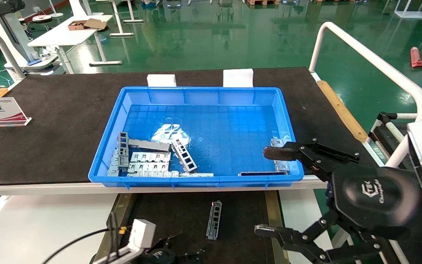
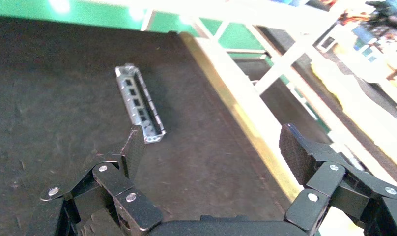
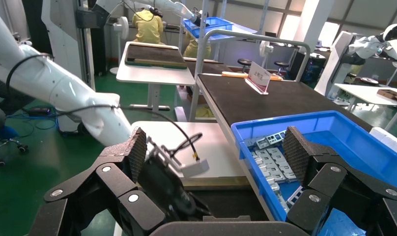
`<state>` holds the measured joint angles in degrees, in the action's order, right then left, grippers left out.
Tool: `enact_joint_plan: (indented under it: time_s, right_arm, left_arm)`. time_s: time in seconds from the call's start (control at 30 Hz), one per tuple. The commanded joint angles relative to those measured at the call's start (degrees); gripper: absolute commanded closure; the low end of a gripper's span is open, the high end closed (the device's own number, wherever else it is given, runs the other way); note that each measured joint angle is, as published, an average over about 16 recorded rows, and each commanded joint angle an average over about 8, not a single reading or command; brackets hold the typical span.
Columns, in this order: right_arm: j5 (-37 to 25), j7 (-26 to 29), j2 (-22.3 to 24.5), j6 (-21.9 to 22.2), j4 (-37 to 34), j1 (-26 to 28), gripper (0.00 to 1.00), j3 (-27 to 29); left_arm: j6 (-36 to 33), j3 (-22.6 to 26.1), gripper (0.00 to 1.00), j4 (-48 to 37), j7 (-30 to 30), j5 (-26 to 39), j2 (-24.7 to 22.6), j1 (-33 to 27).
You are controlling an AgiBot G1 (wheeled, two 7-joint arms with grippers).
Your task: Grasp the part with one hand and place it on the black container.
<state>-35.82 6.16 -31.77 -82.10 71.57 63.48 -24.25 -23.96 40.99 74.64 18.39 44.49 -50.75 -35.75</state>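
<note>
On the black container (image 1: 181,216): the part (image 1: 214,219) is lying flat, alone, well apart from the brass-coloured frame (image 1: 271,212).
Part's long axis: it is running almost straight away from the robot in the head view, its far end leaning slightly toward the robot's right and toward the blue bin (image 1: 200,95).
Part's face: its single row of rectangular cutouts is facing up, shown clearly in the left wrist view (image 2: 140,104).
Left gripper (image 2: 211,147): it is hovering over the container just short of the part's near end, fingers spread wide and holding nothing.
Right gripper (image 1: 269,190): it is hanging at the bin's near right corner, fingers spread wide and empty.
Head view only: it is showing part, container and bin together, with more grey metal pieces (image 1: 145,161) heaped in the bin's near left corner.
Right wrist view only: it is showing the left arm (image 3: 59,93) from the side and the bin's pieces (image 3: 270,157); the part is hidden.
</note>
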Motion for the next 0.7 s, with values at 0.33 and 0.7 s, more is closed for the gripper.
enact_joint_plan:
  time_s: [0.33,0.7]
  right_arm:
    - [0.00,0.00,0.00,0.00,0.00,0.00,0.00,0.00]
    - [0.00,0.00,0.00,0.00,0.00,0.00,0.00,0.00]
  left_arm:
    - [-7.13,-2.56,0.00,2.79,0.85,-3.36,6.69,0.19]
    - [-9.68,-4.85,0.00,2.87,-0.84,-5.14,7.83,0.43]
